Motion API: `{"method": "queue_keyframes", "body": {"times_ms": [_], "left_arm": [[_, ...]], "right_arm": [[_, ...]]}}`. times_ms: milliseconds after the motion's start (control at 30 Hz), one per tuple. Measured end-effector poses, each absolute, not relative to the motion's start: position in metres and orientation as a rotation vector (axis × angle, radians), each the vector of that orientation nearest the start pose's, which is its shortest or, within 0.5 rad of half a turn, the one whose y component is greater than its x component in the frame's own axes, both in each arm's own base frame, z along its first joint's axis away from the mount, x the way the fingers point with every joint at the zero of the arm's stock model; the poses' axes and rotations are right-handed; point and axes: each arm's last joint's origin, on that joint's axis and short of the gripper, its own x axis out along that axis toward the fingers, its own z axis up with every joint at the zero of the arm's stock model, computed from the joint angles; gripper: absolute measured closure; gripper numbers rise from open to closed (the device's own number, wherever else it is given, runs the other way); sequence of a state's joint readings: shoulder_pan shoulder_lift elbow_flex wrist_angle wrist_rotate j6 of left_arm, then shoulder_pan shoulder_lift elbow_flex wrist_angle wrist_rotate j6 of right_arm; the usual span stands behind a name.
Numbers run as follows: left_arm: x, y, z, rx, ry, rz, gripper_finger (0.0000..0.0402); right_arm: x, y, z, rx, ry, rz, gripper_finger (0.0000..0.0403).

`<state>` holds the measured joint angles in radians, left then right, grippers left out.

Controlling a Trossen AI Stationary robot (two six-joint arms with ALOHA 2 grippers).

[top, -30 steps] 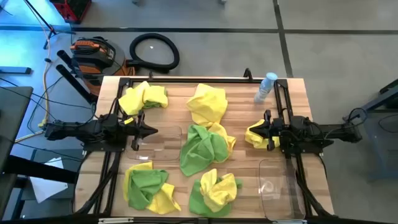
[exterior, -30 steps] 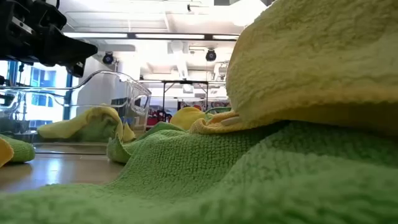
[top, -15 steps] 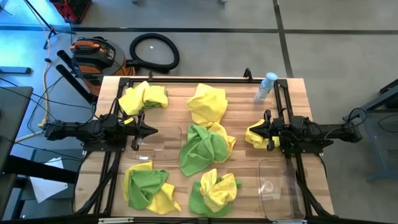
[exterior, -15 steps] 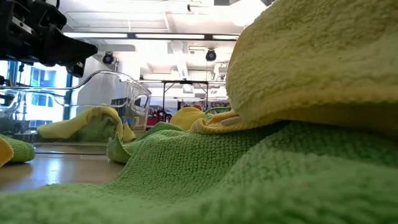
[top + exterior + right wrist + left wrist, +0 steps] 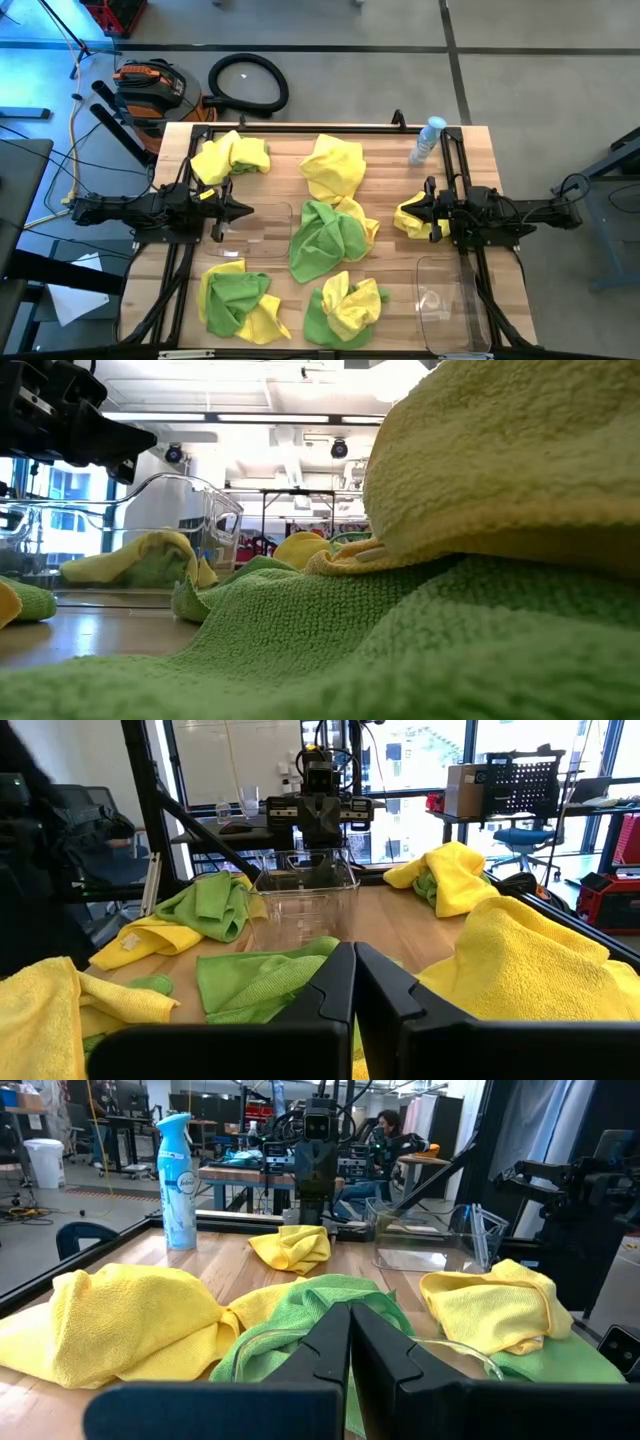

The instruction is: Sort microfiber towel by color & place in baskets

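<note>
The left gripper (image 5: pixel 243 211) is held with its fingers pressed together, empty, at the edge of the clear basket (image 5: pixel 262 232) on the left side. The right gripper (image 5: pixel 420 208), on the far side of that basket, is also closed, and it is held above a yellow towel (image 5: pixel 411 219), without touching it.

A risk is judged here: the green towel (image 5: pixel 318 240) beside the basket lies tangled with yellow ones, so two colours could be lifted together.

The cloths are soft, looped and crumpled. The second basket (image 5: pixel 446 300), well apart, is rigid, transparent and rectangular.
</note>
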<state>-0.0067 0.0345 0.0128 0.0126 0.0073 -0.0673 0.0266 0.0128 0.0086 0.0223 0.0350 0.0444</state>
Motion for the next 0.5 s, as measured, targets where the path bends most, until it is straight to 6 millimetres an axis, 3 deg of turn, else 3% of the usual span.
{"method": "queue_keyframes", "body": {"times_ms": [500], "left_arm": [[0.0991,-0.0009,0.1663,-0.067,0.01,-0.014,0.0401]], "right_arm": [[0.0979,0.0014,0.1676,0.045,-0.018,-0.014,0.0402]]}}
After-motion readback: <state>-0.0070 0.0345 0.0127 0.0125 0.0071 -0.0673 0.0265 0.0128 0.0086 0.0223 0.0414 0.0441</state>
